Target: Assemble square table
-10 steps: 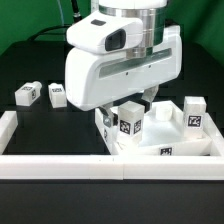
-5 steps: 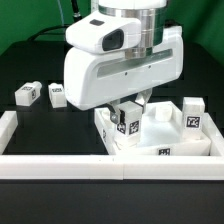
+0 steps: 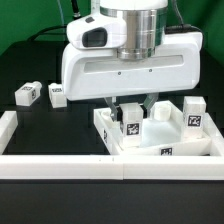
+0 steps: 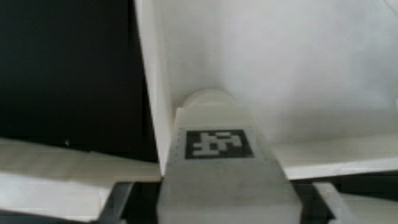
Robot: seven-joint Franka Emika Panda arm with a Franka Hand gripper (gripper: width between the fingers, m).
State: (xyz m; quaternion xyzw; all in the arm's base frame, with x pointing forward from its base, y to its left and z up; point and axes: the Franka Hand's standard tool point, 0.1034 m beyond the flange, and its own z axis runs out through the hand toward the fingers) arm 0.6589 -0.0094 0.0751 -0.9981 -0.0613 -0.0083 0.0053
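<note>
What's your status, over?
Gripper shut on upright leg, over tabletop, near the exterior view's middle. Two loose legs lie farther left. Nothing seen in the way.

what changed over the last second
The end effector turned about its upright axis, from angled to square-on, and the leg in its grip turned with it in the white piece. The gripper closed and took hold of that leg. The two loose legs and the corner leg on the exterior view's right stayed put.

Black tabletop (image 3: 50,125), perhaps green backdrop (image 3: 20,25)
</note>
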